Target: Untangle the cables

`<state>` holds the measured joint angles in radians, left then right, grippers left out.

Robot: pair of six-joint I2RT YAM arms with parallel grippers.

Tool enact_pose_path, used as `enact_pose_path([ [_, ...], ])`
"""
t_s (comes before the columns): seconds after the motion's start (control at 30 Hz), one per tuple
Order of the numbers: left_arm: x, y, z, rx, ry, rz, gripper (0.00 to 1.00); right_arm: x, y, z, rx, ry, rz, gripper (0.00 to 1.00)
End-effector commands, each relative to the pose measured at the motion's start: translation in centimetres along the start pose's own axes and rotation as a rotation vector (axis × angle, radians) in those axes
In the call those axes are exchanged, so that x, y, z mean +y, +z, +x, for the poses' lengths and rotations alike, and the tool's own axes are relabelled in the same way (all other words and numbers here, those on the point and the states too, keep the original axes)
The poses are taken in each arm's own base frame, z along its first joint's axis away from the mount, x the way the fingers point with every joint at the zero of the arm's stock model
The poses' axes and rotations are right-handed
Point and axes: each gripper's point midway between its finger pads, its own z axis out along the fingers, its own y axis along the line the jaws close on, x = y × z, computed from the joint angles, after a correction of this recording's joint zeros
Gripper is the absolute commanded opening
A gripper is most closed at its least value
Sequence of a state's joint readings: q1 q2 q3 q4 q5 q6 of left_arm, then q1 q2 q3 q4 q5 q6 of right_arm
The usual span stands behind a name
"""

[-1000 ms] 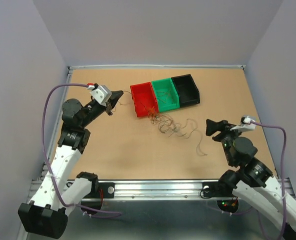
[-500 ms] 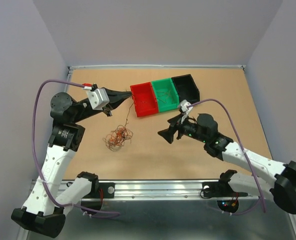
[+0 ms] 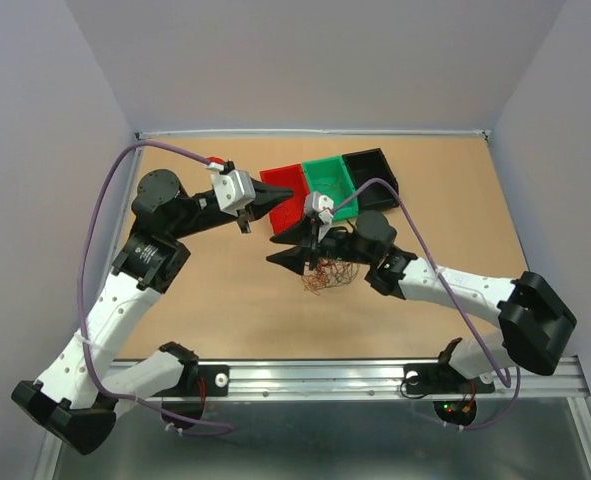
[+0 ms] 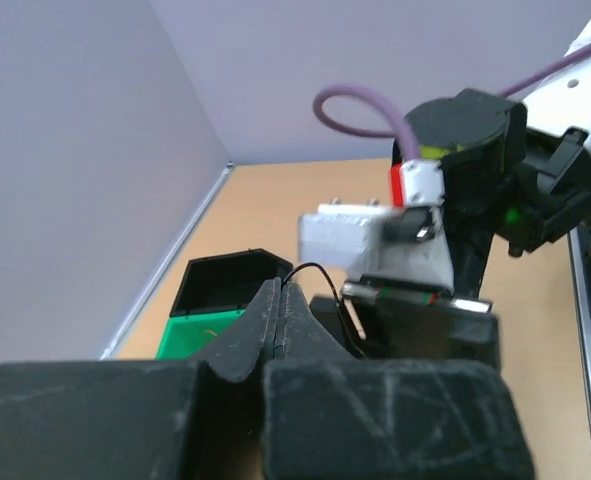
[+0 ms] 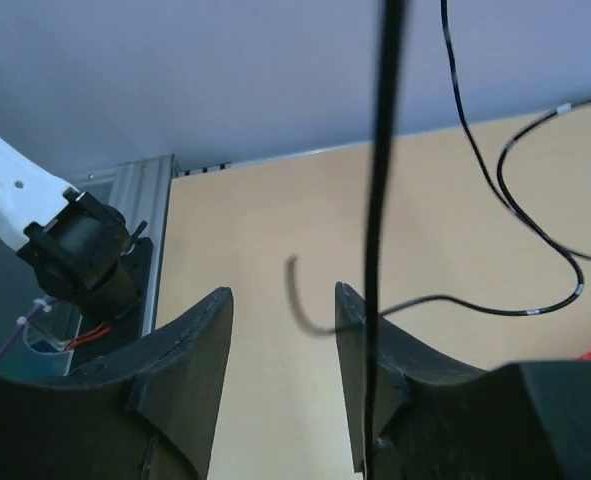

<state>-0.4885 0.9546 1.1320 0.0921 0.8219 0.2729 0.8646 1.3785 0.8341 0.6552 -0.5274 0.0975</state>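
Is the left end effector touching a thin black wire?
Touching. Left wrist view: the left end effector is shut, a thin black curly wire looping out from between its tips.

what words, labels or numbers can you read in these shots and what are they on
None readable.
The red bin, green bin and black bin are plain.
The red tab by the left wrist camera is too small to tell whether it carries writing.

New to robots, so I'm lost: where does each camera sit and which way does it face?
Top: above and behind, looking down on table, left arm, right arm, cables.
Left wrist: along shut left gripper toward green bin, right arm.
Right wrist: past open right gripper, across table toward left arm.
Shared: top and left wrist show that bin.
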Motion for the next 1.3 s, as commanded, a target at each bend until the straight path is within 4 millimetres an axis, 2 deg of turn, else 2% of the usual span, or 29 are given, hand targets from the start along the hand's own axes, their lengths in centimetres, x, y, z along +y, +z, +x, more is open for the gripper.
enact_pose_path([
  [0.0, 2.2, -0.2, -6.3, -0.094, 0.117, -0.111, 0.0, -1.4, 1.0, -0.4, -0.037, -0.032, 0.052, 0.5],
  [0.07, 3.2, -0.4, -7.8, -0.102, 0.133, -0.16, 0.0, -1.8, 0.7, 0.9, -0.023, -0.002, 0.081, 0.5],
  [0.1, 4.1, -0.6, -9.6, -0.122, 0.15, -0.198, 0.0, -1.7, 0.2, 2.4, 0.002, 0.021, 0.095, 0.5],
  [0.13, 5.4, -0.9, -10.4, -0.125, 0.145, -0.263, 0.0, -2.0, -0.1, 2.6, -0.005, 0.04, 0.119, 0.49],
  [0.17, 6.1, -1.1, -12.4, -0.145, 0.157, -0.291, 0.0, -2.1, -0.4, 3.1, 0.0, 0.051, 0.134, 0.48],
  [0.2, 7.1, -1.5, -13.5, -0.151, 0.157, -0.345, 0.0, -2.1, -1.1, 4.5, 0.024, 0.073, 0.153, 0.44],
  [0.23, 7.8, -1.8, -14.4, -0.158, 0.154, -0.378, 0.0, -2.5, -1.5, 5.0, 0.029, 0.089, 0.185, 0.38],
  [0.27, 8.5, -2.2, -16.5, -0.188, 0.153, -0.415, 0.0, -2.6, -2.0, 5.5, 0.035, 0.097, 0.203, 0.36],
  [0.3, 9.0, -2.5, -17.1, -0.187, 0.145, -0.444, 0.0, -2.6, -2.5, 6.3, 0.048, 0.11, 0.22, 0.31],
  [0.33, 10.0, -3.2, -17.6, -0.186, 0.137, -0.508, 0.0, -2.3, -3.7, 8.5, 0.089, 0.136, 0.238, 0.27],
  [0.4, 10.9, -4.0, -18.7, -0.205, 0.122, -0.575, 0.0, -2.4, -5.0, 9.0, 0.085, 0.147, 0.278, 0.27],
  [0.43, 11.3, -4.4, -18.8, -0.207, 0.115, -0.607, 0.0, -2.4, -6.5, 10.8, 0.113, 0.175, 0.326, 0.27],
  [0.47, 11.4, -4.6, -18.8, -0.21, 0.109, -0.62, 0.0, -2.4, -7.1, 11.2, 0.116, 0.185, 0.345, 0.28],
  [0.5, 11.6, -4.7, -18.5, -0.208, 0.103, -0.633, 0.0, -2.3, -8.0, 10.5, 0.094, 0.179, 0.366, 0.29],
  [0.53, 11.5, -4.6, -18.2, -0.203, 0.103, -0.626, 0.0, -2.8, -9.1, 11.4, 0.114, 0.197, 0.426, 0.29],
  [0.57, 11.3, -4.0, -17.2, -0.182, 0.099, -0.602, 0.0, -2.8, -9.7, 10.2, 0.087, 0.185, 0.445, 0.3],
  [0.6, 10.7, -3.3, -16.7, -0.171, 0.111, -0.552, 0.0, -2.7, -10.0, 9.9, 0.083, 0.181, 0.449, 0.34],
  [0.63, 10.6, -2.9, -15.8, -0.156, 0.102, -0.534, 0.0, -2.4, -10.5, 10.0, 0.099, 0.187, 0.452, 0.46],
  [0.67, 10.4, -2.5, -15.2, -0.144, 0.099, -0.511, 0.0, -2.4, -10.8, 9.3, 0.079, 0.184, 0.459, 0.52],
  [0.7, 10.4, -1.5, -13.3, -0.107, 0.091, -0.486, 0.0, -2.3, -11.4, 8.3, 0.048, 0.187, 0.476, 0.59],
  [0.77, 11.0, -0.8, -11.6, -0.079, 0.074, -0.493, 0.0, -3.1, -12.5, 7.3, 0.006, 0.198, 0.555, 0.59],
  [0.8, 11.7, -0.3, -9.8, -0.046, 0.065, -0.507, 0.0, -3.6, -13.1, 6.9, -0.009, 0.206, 0.6, 0.59],
  [0.93, 12.6, 1.2, -6.3, -0.01, 0.037, -0.516, 0.0, -6.6, -16.3, 5.1, -0.061, 0.238, 0.863, 0.63],
  [1.0, 12.9, 2.3, -4.5, 0.012, 0.014, -0.5, 0.0, -6.6, -16.1, 4.2, -0.065, 0.209, 0.848, 0.7],
  [1.03, 12.8, 2.7, -3.8, 0.022, 0.002, -0.481, 0.0, -6.4, -15.6, 3.0, -0.08, 0.171, 0.823, 0.79],
  [1.1, 12.6, 3.8, -1.9, 0.051, -0.032, -0.447, 0.0, -5.8, -14.5, 2.1, -0.07, 0.124, 0.75, 0.9],
  [1.13, 12.6, 4.1, -1.3, 0.061, -0.043, -0.44, 0.0, -5.6, -14.0, 0.4, -0.097, 0.081, 0.725, 1.0],
  [1.23, 12.0, 5.3, 1.6, 0.102, -0.083, -0.385, 0.0, -5.4, -13.3, -2.1, -0.122, -0.009, 0.684, 1.0],
  [1.27, 11.8, 5.6, 2.3, 0.113, -0.093, -0.369, 0.0, -5.1, -12.9, -4.1, -0.153, -0.061, 0.657, 1.0],
])
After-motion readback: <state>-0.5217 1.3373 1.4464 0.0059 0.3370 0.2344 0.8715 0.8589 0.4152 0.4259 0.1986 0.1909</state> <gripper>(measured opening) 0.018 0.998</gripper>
